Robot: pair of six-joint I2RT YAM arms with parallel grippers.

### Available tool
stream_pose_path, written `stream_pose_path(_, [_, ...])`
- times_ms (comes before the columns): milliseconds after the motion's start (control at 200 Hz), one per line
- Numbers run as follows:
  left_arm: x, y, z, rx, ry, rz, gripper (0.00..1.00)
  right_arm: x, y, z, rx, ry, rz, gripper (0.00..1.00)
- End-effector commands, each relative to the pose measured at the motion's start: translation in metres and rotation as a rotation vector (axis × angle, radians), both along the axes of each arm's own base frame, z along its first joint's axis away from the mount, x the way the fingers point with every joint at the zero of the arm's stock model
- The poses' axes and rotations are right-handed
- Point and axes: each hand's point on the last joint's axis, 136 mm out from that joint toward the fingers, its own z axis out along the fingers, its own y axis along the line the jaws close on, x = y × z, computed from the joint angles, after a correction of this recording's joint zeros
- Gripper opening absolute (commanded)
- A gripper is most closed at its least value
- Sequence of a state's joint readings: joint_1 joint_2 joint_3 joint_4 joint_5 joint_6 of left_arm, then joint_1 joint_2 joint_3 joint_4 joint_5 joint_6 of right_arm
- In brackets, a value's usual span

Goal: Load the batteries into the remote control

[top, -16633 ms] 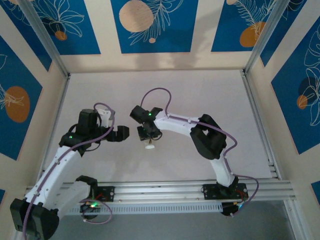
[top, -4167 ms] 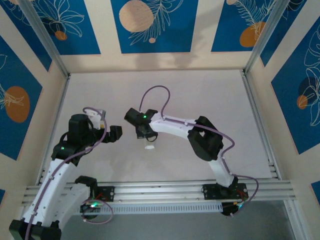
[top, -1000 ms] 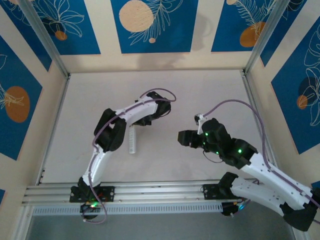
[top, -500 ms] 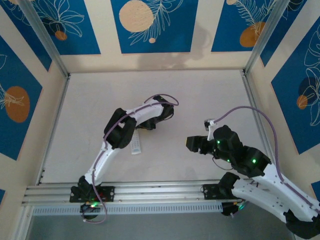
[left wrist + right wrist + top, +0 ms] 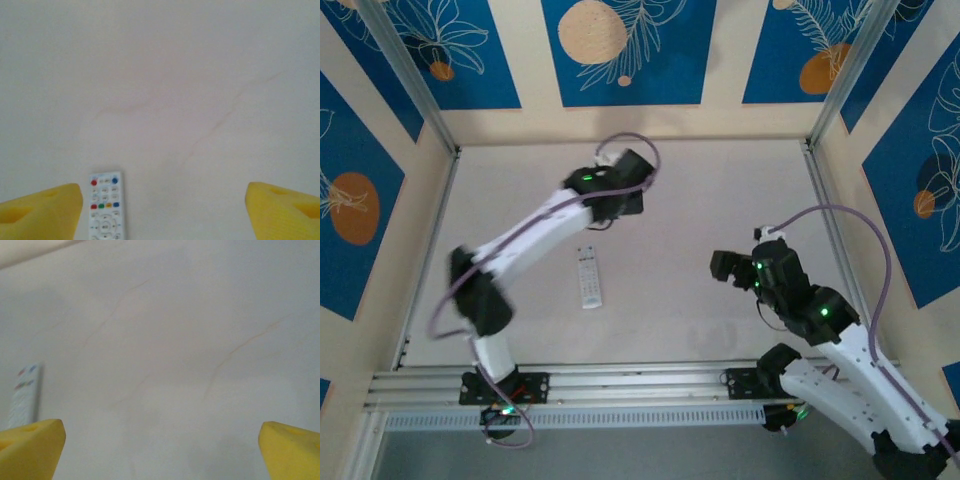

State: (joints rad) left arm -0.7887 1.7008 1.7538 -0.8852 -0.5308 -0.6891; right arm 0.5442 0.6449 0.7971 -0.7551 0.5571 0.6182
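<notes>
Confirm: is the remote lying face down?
No, the remote control lies on the table with its coloured buttons facing up.

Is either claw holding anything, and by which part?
Nothing is held. Left claw and right claw are open; the remote control lies free on the table.

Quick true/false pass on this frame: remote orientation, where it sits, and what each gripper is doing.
1. The remote control lies on the table with its buttons facing up. True.
2. The left gripper is clamped on the remote control. False: its jaws stand wide apart with nothing between them, and the remote control lies free on the table.
3. The right gripper is open and holds nothing. True.
4. The remote control sits at the far right of the table, beside the right arm. False: it lies left of centre, nearer the left arm.
</notes>
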Motion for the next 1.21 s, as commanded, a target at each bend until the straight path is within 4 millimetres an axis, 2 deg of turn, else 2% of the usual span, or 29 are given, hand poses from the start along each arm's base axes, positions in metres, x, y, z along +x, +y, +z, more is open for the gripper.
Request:
stream_pose_path(0, [-0.005,0.007,0.049,0.003,-0.255,-0.164,0.95,0.027,-0.039,-0.007,-0.081,-0.060,-0.169,0.99])
stream_pose_path(40, [-0.010,0.024,0.058,0.020,-0.312,-0.154,0.98,0.033,-0.053,-0.015,-0.087,-0.051,-0.232,0.99])
stream_pose_path(130, [-0.021,0.070,0.050,0.100,-0.335,-0.124,1.00,0.046,-0.084,-0.041,-0.117,-0.019,-0.362,0.99])
stream_pose_path(220, [-0.026,0.119,0.019,0.129,-0.317,-0.058,1.00,0.057,-0.104,-0.071,-0.160,-0.005,-0.408,0.99])
stream_pose_path(350, [-0.038,0.184,-0.027,0.129,-0.347,0.068,1.00,0.068,-0.115,-0.110,-0.181,-0.008,-0.393,0.99])
stream_pose_path(405, [-0.047,0.208,-0.047,0.147,-0.359,0.122,1.00,0.074,-0.114,-0.122,-0.179,-0.030,-0.382,0.99])
stream_pose_path(475, [-0.056,0.229,-0.074,0.161,-0.372,0.145,1.00,0.090,-0.105,-0.119,-0.184,-0.062,-0.326,0.99])
stream_pose_path(615, [-0.067,0.245,-0.126,0.174,-0.420,0.102,1.00,0.123,-0.098,-0.107,-0.196,-0.185,-0.290,0.99])
stream_pose_path(685, [-0.071,0.257,-0.144,0.161,-0.437,0.137,1.00,0.140,-0.085,-0.105,-0.168,-0.219,-0.234,0.99])
stream_pose_path(750, [-0.069,0.259,-0.142,0.141,-0.466,0.118,1.00,0.160,-0.072,-0.101,-0.183,-0.245,-0.153,0.99])
stream_pose_path(765, [-0.068,0.259,-0.140,0.142,-0.485,0.112,1.00,0.160,-0.071,-0.109,-0.196,-0.205,-0.146,0.99])
stream_pose_path(865, [-0.060,0.265,-0.137,0.124,-0.547,0.102,1.00,0.176,-0.069,-0.113,-0.200,-0.158,-0.103,1.00])
stream_pose_path(905, [-0.054,0.263,-0.137,0.089,-0.552,0.072,1.00,0.179,-0.068,-0.111,-0.170,-0.171,-0.068,0.99])
stream_pose_path(950, [-0.048,0.263,-0.137,0.055,-0.567,0.059,1.00,0.179,-0.076,-0.109,-0.143,-0.199,-0.066,1.00])
stream_pose_path(995, [-0.041,0.266,-0.138,0.031,-0.582,0.069,1.00,0.178,-0.084,-0.106,-0.105,-0.301,-0.083,0.99])
stream_pose_path(1035, [-0.033,0.268,-0.138,0.020,-0.592,0.073,1.00,0.173,-0.065,-0.121,-0.135,-0.276,0.012,0.99])
stream_pose_path(1055, [-0.029,0.269,-0.137,0.019,-0.597,0.074,1.00,0.179,-0.054,-0.119,-0.162,-0.306,0.056,0.99])
stream_pose_path(1080, [-0.022,0.269,-0.138,0.018,-0.597,0.071,1.00,0.181,-0.052,-0.117,-0.183,-0.370,0.045,0.99])
stream_pose_path(1130, [-0.008,0.274,-0.141,-0.009,-0.596,0.089,1.00,0.174,-0.062,-0.129,-0.165,-0.261,-0.005,0.99])
stream_pose_path(1160, [0.000,0.276,-0.147,-0.050,-0.574,0.097,1.00,0.177,-0.065,-0.119,-0.153,-0.318,-0.005,0.99])
stream_pose_path(1200, [0.010,0.274,-0.153,-0.069,-0.572,0.073,1.00,0.175,-0.068,-0.123,-0.173,-0.333,-0.035,0.99])
